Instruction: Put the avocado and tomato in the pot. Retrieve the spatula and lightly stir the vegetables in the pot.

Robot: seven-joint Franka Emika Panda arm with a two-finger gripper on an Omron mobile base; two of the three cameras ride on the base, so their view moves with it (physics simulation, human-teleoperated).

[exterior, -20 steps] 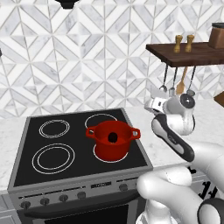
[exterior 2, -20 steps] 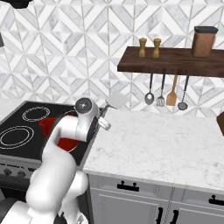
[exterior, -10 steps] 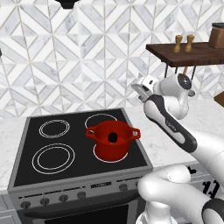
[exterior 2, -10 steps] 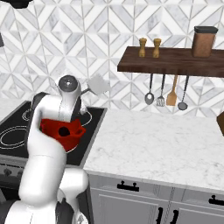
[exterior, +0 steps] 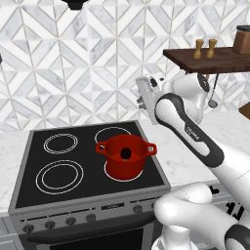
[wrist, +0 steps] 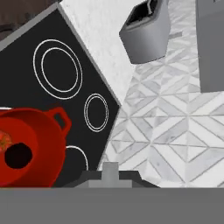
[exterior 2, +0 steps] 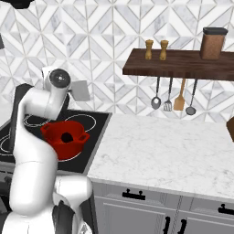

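The round bright red pot (exterior: 126,156) sits on the stove's front right burner, the small dark avocado (exterior: 126,154) inside. At its one o'clock, the pincer (exterior: 142,97) is clamped on the pale grey flat-bladed spatula (exterior 2: 80,90). Lowering off-centre could knock the rim and shove the pot.

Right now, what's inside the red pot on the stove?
Inside the pot a small dark lump, the avocado, lies on the red floor. The hand view shows an orange-red speck beside it, perhaps the tomato. The near wall hides part of the floor.
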